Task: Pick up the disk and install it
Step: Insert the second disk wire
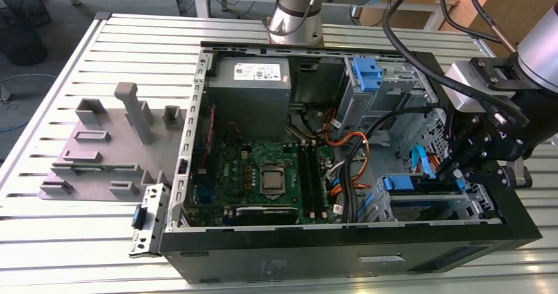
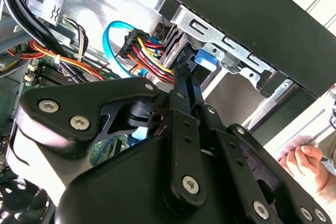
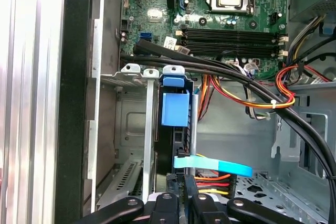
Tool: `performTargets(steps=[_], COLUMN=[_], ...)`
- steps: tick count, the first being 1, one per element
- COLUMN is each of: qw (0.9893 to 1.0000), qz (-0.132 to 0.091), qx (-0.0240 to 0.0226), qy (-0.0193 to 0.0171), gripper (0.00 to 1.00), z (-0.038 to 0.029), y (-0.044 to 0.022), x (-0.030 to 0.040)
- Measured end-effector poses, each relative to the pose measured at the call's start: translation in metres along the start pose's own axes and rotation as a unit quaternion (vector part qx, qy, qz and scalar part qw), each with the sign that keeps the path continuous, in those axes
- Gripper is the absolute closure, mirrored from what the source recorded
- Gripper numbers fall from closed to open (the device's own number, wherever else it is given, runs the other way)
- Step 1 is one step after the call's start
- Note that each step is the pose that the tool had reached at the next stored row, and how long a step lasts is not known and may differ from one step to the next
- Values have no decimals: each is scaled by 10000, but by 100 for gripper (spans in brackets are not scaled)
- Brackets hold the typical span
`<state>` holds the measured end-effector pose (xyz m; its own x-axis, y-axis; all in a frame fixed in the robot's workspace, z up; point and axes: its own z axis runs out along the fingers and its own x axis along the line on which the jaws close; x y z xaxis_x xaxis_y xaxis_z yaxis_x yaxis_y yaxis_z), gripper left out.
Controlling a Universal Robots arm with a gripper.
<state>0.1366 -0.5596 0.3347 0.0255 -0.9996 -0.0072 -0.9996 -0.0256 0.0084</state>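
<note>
Exterior view | gripper hung at the case's right wall, over the drive cage | disk stood edge-on in its slot, blue rail up, apparently seated where the cables reach it | jaws: could not tell, hidden behind linkage.

Your gripper's fingertips are hidden behind its own linkage. A hand gets cut off at the second wrist view's edge.
</note>
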Motion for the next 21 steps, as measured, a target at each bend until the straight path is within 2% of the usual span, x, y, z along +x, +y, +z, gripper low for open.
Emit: performTargets(steps=[9, 14, 21], qw=[10000, 9997, 9996], qz=[39, 246, 265], qx=[0, 1, 2], qy=[-4, 0, 2], gripper=[84, 84, 84], z=[1, -2, 11], y=[0, 0, 0], x=[0, 0, 0])
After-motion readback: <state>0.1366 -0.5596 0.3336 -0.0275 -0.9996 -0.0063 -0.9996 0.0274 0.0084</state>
